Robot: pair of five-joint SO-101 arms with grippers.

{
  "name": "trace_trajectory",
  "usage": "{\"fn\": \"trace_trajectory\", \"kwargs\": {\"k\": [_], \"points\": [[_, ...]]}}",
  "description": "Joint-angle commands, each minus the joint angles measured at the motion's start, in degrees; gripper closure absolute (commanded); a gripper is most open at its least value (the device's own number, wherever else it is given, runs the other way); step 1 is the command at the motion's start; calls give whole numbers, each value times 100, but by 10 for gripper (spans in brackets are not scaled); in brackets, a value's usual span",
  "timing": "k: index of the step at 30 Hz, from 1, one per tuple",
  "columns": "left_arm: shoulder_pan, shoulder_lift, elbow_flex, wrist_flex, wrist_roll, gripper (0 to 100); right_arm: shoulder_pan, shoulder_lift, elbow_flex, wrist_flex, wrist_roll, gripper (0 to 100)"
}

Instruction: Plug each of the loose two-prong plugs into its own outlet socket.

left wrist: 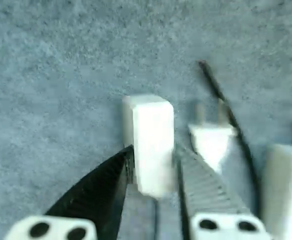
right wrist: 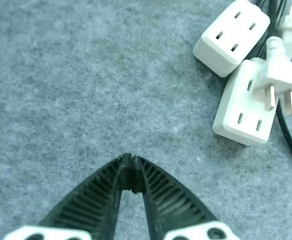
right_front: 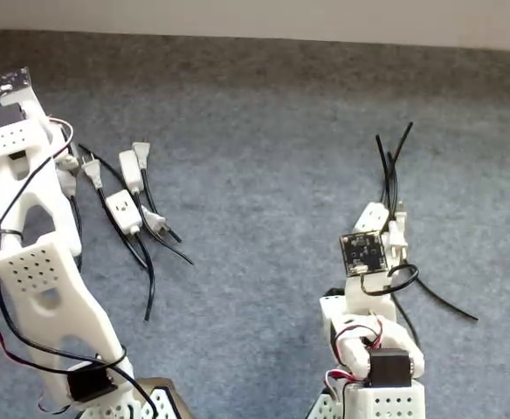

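Prob. robotics lab/test bench: grey felt-covered table point(right_front: 264, 113), pale wall point(right_front: 325, 17) behind, white perforated arms point(right_front: 41, 271) w/ bare wiring.

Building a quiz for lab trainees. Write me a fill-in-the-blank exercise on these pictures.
1. The right gripper is ____ and holds nothing.
2. The left gripper is open around a white socket block; beside it lies a two-pronged ____.
3. Everything rests on a ____ fabric surface.
Missing words: shut; plug; grey.
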Motion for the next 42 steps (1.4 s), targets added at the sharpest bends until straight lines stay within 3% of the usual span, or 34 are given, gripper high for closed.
{"fn": "trace_trajectory", "kwargs": {"k": [1, 10, 13, 18, 26, 30, 34, 38, 42], "points": [[13, 127, 40, -53, -9, 812, -31, -48, 699, 31, 62, 992], [-31, 180, 40, -193, -9, 820, -31, -48, 699, 31, 62, 992], [-31, 198, -154, -158, -114, 880, -31, -48, 699, 31, 62, 992], [-31, 180, -892, 132, -853, 996, -31, -48, 699, 31, 62, 992], [374, 171, -3512, 1996, -2479, 990, -31, -48, 699, 31, 62, 992], [365, -4, -4382, 2057, -3103, 986, -31, -48, 699, 31, 62, 992], [470, -716, -4154, 2066, -3921, 986, -48, -48, 699, 31, 62, 992], [866, -1833, -3257, 2066, -3974, 987, -66, -48, 699, 31, 62, 992], [1464, -3371, -1473, 2066, -3974, 989, -92, -48, 699, -4, 35, 992]]}}
